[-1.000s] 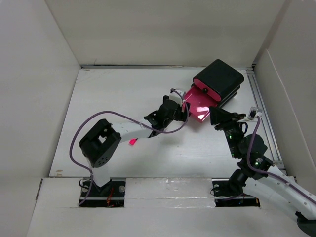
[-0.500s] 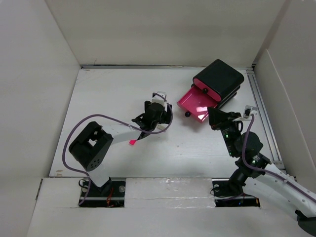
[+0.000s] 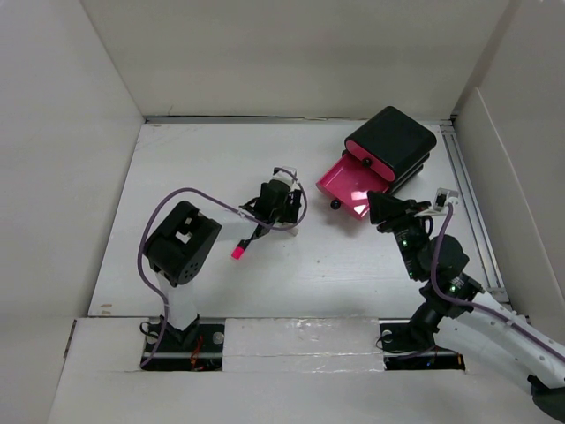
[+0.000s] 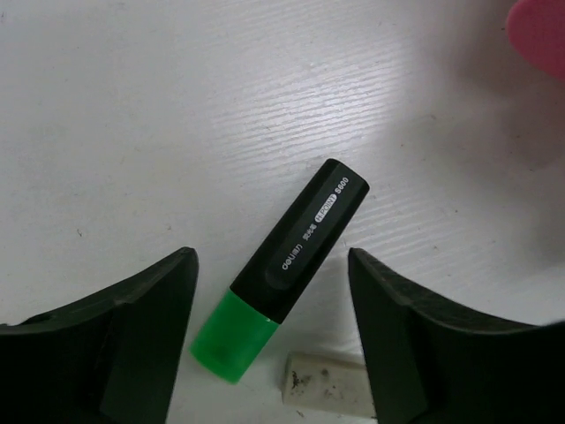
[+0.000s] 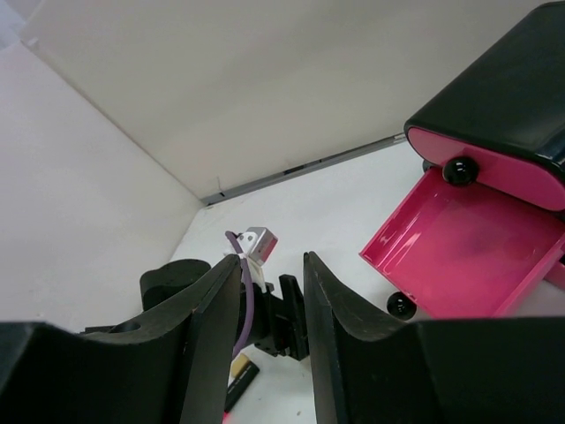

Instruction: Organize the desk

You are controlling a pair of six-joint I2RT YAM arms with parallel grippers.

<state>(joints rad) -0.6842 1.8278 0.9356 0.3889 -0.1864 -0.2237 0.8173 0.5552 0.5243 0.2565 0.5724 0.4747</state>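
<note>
We note the surface matt white, faintly grained; highlighter smooth black plastic; drawer glossy pink plastic.

The desk — wide, flat, matte white, roughly square — lies level, faintly speckled.

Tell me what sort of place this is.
Likely a lab robot cell: white panels around the desk, two arms bolted at its edge, highlighter and drawer box as props.

pink drawer juts right, desk open left
</note>
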